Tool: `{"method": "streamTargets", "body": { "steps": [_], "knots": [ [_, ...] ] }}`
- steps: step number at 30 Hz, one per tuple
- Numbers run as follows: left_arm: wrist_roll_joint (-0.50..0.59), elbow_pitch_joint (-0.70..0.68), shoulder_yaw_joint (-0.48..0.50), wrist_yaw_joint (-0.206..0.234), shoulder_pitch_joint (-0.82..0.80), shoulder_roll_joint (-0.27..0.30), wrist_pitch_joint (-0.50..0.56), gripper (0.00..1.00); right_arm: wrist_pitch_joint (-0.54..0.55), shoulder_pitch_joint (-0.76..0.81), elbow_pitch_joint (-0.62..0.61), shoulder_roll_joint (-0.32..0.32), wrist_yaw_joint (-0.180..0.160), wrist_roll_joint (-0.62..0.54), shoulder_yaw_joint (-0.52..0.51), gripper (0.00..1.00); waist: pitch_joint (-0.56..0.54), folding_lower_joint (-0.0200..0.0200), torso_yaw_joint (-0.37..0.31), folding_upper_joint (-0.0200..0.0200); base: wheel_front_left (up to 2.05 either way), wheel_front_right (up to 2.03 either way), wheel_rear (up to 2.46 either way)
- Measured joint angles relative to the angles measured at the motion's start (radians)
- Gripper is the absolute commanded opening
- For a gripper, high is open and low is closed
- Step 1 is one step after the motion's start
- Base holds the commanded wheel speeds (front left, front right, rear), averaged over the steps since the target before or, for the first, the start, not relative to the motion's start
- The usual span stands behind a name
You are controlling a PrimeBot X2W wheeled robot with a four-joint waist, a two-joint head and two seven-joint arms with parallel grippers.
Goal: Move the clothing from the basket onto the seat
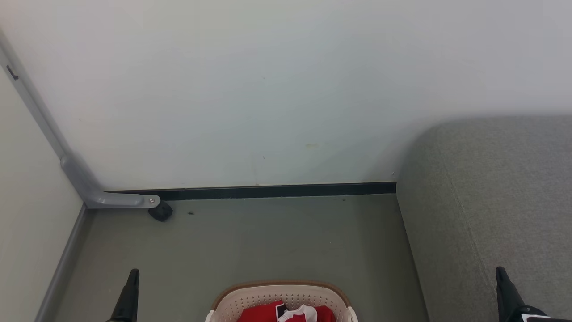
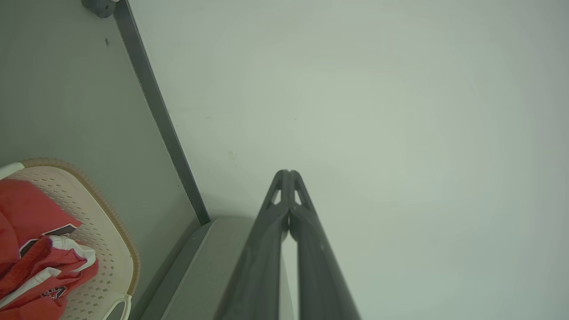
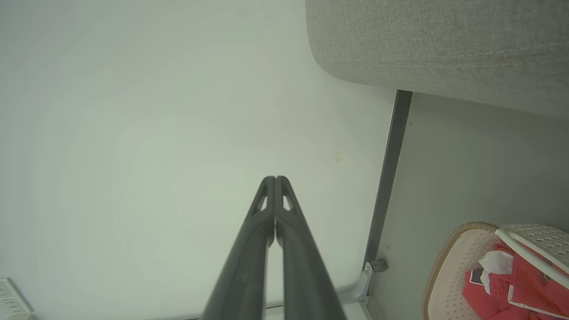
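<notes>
Head view: clothing (image 1: 268, 314) lies in the basket (image 1: 281, 284), beside the seat (image 1: 491, 201); left gripper (image 2: 289, 171) and right gripper (image 3: 274, 178) pressed closed, empty; pickup apparently not begun; you must open one and descend onto the clothing.

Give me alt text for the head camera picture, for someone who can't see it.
A cream laundry basket holding red clothing sits on the floor at the bottom centre, with the large grey seat to its right against a pale wall. The dark tips of the left gripper and right gripper rise near the bottom corners.
</notes>
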Motion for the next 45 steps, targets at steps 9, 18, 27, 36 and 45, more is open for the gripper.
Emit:
{"method": "streamTargets", "body": {
  "steps": [9, 18, 27, 36, 45],
  "knots": [
    [0.0, 0.0, 0.0, 0.0, 0.0, 0.0, 0.0, 0.0, 0.0, 0.0, 0.0, 0.0, 0.0, 0.0, 0.0, 0.0, 0.0, 0.0, 0.0, 0.0, 0.0, 0.0, 0.0],
    [0.0, 0.0, 0.0, 0.0, 0.0, 0.0, 0.0, 0.0, 0.0, 0.0, 0.0, 0.0, 0.0, 0.0, 0.0, 0.0, 0.0, 0.0, 0.0, 0.0, 0.0, 0.0, 0.0],
    [0.0, 0.0, 0.0, 0.0, 0.0, 0.0, 0.0, 0.0, 0.0, 0.0, 0.0, 0.0, 0.0, 0.0, 0.0, 0.0, 0.0, 0.0, 0.0, 0.0, 0.0, 0.0, 0.0],
    [0.0, 0.0, 0.0, 0.0, 0.0, 0.0, 0.0, 0.0, 0.0, 0.0, 0.0, 0.0, 0.0, 0.0, 0.0, 0.0, 0.0, 0.0, 0.0, 0.0, 0.0, 0.0, 0.0],
    [0.0, 0.0, 0.0, 0.0, 0.0, 0.0, 0.0, 0.0, 0.0, 0.0, 0.0, 0.0, 0.0, 0.0, 0.0, 0.0, 0.0, 0.0, 0.0, 0.0, 0.0, 0.0, 0.0]
  ]
}}
